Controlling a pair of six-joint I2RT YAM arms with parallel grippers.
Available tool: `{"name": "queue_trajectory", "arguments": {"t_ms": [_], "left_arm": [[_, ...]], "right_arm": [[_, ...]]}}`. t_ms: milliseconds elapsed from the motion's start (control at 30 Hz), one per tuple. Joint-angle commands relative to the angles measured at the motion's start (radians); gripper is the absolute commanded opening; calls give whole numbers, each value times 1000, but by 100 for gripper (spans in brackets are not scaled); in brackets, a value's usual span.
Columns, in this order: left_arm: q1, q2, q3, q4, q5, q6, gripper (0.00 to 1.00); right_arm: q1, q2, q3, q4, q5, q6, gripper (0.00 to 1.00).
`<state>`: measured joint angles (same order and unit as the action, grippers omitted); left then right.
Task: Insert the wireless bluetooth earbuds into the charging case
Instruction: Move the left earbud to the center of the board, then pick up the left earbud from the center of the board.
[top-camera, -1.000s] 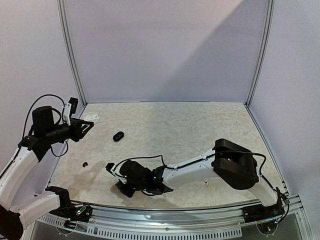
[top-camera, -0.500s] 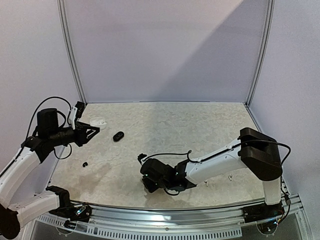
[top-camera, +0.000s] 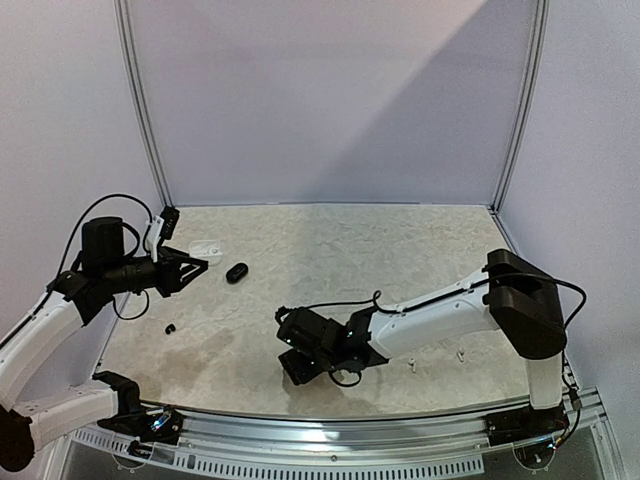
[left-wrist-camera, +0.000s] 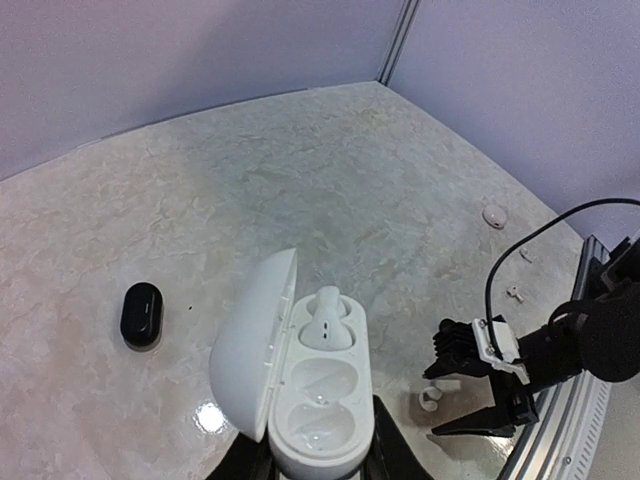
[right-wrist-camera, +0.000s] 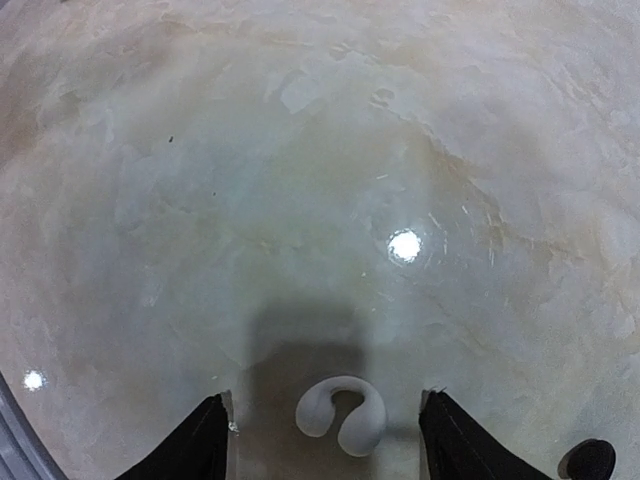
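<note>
White charging case (left-wrist-camera: 320, 400) stands open, gripped tight in the left pincer (left-wrist-camera: 320, 470) above the desk (left-wrist-camera: 300, 170), one bud (left-wrist-camera: 328, 318) seated and the other well bare, so I'd say half done. The right pincer (right-wrist-camera: 325, 400) reaches low, spread and empty, a white curved bud (right-wrist-camera: 342, 415) lying on the desk between its fingers.

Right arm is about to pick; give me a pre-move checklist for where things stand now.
1. Right gripper open: ok, fingers wide apart.
2. Target between its fingers: ok, the white C-shaped piece lies on the table, touching neither finger.
3. Left gripper grips the white charging case: ok, lid open.
4. Free slot in the case: ok, near slot empty; far slot holds a white earbud.
5. Piece fits that slot: cannot tell.
</note>
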<state>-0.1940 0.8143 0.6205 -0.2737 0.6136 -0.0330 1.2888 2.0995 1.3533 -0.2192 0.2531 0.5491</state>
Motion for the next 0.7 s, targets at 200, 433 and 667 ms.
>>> {"name": "queue_trajectory", "arguments": {"t_ms": [200,433,667], "left_arm": [[-13,8,-11,29,9,19,0],[-13,5,-25,50,7,15,0],[-13,1,-26,31,-1,30,0]], "right_arm": [[-169,-120,242,-379,-424,-295,83],[-258,-79,306,-430,-550,-449,47],[-259,95,445,-513,-589,-593,34]]}}
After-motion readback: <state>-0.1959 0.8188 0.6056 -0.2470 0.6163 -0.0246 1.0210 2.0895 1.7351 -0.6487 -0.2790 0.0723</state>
